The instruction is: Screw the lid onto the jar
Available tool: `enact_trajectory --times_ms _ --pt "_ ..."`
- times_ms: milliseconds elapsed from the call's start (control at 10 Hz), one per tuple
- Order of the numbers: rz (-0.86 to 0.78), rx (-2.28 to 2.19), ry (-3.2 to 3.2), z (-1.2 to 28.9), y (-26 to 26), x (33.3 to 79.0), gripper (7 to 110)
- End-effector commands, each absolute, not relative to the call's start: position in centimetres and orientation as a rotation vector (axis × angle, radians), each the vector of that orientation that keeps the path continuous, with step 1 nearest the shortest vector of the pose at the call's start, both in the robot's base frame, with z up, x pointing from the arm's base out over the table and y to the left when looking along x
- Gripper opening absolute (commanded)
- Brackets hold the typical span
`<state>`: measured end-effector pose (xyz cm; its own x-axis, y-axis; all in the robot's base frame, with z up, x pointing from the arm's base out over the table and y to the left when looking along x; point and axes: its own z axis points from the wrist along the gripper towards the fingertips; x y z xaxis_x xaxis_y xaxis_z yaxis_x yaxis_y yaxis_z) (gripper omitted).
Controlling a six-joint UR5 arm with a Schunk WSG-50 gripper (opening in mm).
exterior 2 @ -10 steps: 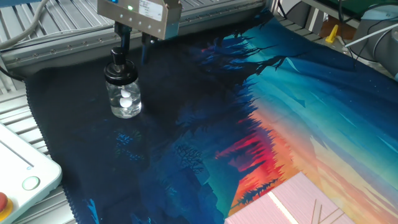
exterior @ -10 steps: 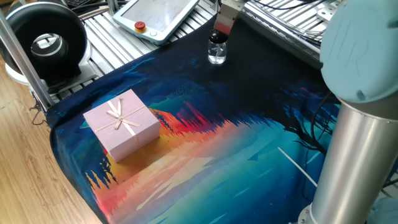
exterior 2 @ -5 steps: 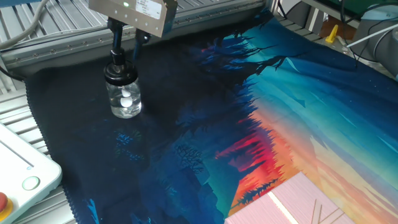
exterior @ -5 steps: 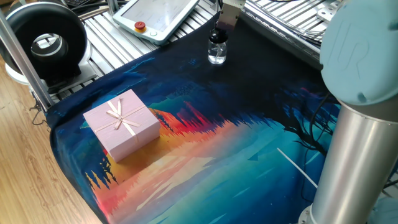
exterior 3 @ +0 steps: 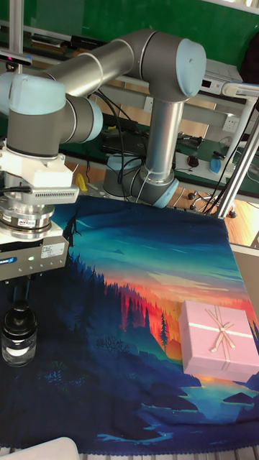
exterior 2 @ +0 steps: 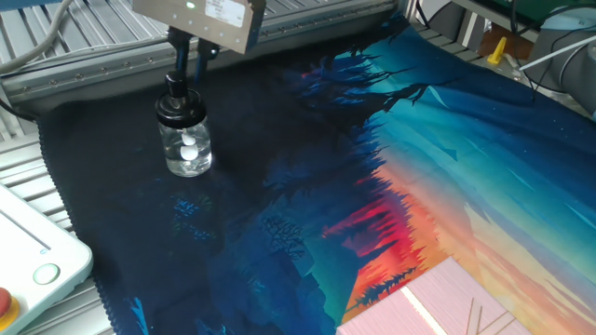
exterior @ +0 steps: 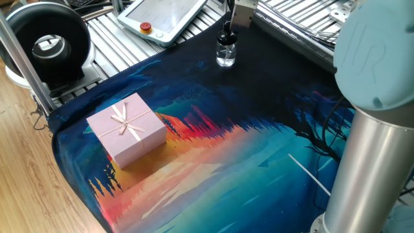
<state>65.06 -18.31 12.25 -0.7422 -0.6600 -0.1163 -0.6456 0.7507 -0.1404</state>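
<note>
The jar (exterior 2: 187,151), a tiny clear glass bottle with white bits inside, stands upright on the dark end of the printed cloth. The lid (exterior 2: 176,100), a black dropper cap with a narrow bulb, sits on its neck. My gripper (exterior 2: 190,61) hangs just above the bulb with its two dark fingers apart and nothing between them, so it is open. In one fixed view the jar (exterior: 226,57) and lid (exterior: 226,37) stand at the cloth's far edge under the gripper (exterior: 230,24). The tall fixed view shows the jar (exterior 3: 19,345) below the gripper (exterior 3: 19,291).
A pink gift box (exterior: 127,128) with a ribbon stands on the cloth nearer its front left. A white teach pendant (exterior: 165,16) lies on the slatted metal surface behind the jar. The arm's grey column (exterior: 369,162) fills the right side. A black round device (exterior: 45,42) sits far left.
The gripper has drawn its fingers closer together near the lid's bulb. Jar and lid have stayed in place.
</note>
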Motion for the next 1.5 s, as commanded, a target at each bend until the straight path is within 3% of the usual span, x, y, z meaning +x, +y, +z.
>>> enact_trajectory --times_ms 0,600,800,900,1100,1400 --pt "-0.092 -1.097 2.853 13.1 -17.8 62.1 22" --pt "-0.155 -1.049 2.930 13.1 -19.3 61.0 22" --pt "-0.004 -1.160 2.878 13.0 -16.8 60.5 22" --pt "0.104 -1.219 2.848 13.1 -15.2 59.9 44" --pt "0.168 -1.261 2.839 13.2 -14.3 59.2 44" --pt "0.039 -1.289 2.870 13.0 -16.6 59.2 44"
